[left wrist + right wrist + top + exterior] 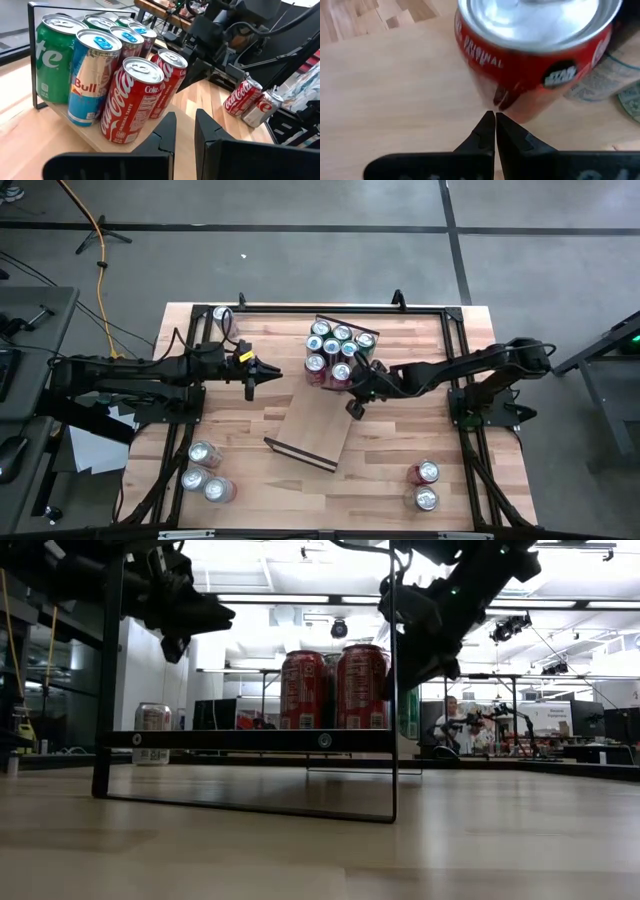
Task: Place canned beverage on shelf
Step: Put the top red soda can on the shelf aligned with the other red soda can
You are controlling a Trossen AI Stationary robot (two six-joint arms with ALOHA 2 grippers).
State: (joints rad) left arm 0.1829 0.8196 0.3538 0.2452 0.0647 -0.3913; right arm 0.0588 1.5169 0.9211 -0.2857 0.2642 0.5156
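One wooden table (400,460) carrying one shelf (315,430), a light-wood board set at an angle near the table's middle, dark rails at its short ends. Cans on the shelf (335,350): about eight, all bunched at its far end toward the table's back edge; the near end of the board is bare. Mix of red cola cans, three green cans, three blue-tabbed cans, per the left wrist view. Loose cans on the table: three (205,475) at the front left corner, two (424,485) near the front right corner, one (222,315) at the back left corner. Two arms. Left gripper (252,385) reaches in from the left edge, hanging above the table just left of the shelf, fingers shut on nothing. Right gripper (354,408) reaches in from the right edge, angled down over the shelf's right side just beside the can cluster; its fingertips (492,120) are closed together, empty, right by a red can (535,60) standing upright on the board.
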